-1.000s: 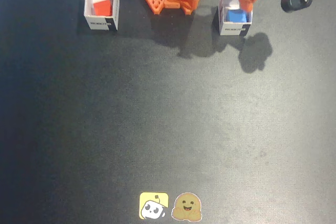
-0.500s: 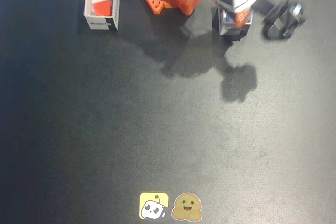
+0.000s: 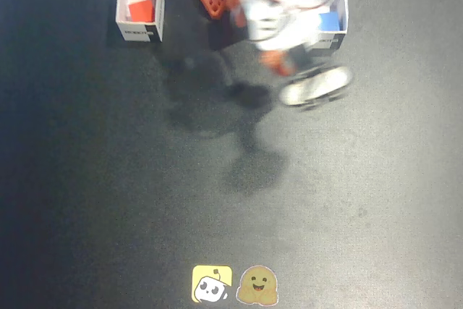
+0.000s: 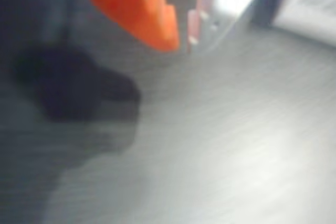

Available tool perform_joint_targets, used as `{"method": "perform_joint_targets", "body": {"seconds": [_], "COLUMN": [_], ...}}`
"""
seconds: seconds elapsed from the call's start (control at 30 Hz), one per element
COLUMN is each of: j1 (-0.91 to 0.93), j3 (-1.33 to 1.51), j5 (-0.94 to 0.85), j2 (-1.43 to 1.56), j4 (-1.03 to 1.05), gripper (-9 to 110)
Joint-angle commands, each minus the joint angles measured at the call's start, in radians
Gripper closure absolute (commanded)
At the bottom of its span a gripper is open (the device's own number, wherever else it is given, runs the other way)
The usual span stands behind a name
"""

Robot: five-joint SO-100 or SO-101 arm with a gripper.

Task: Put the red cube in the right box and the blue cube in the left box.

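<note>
Apparently both placements done: small red cube (image 3: 140, 11) inside white card box (image 3: 139, 9) at fixed-view left, small blue cube (image 3: 329, 22) inside twin white box (image 3: 333, 18) at right; arm blurred, jaws' state unreadable; retreat clear of boxes

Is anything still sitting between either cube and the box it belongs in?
Nothing visible does. In the fixed view the red cube already lies inside the box on the left, and the blue cube inside the box on the right. The gripper is motion-blurred, so its state is unclear.
</note>
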Motion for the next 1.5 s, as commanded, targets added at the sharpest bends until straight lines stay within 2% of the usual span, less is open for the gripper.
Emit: {"method": "perform_joint_targets", "body": {"seconds": [0.0,0.2,0.63,0.9,1.47], "j1": [0.158,0.268,0.264,0.261,0.301], "j3": [-0.021,-0.003,0.282,0.38,0.382], "j5": [-0.092,-0.141,-0.118,-0.103,-0.086], "j2": [0.034,0.101,0.617,0.617,0.617], "j4": [-0.041,-0.069,-0.038,-0.118,-0.051], "gripper": [101,101,101,101,101]}}
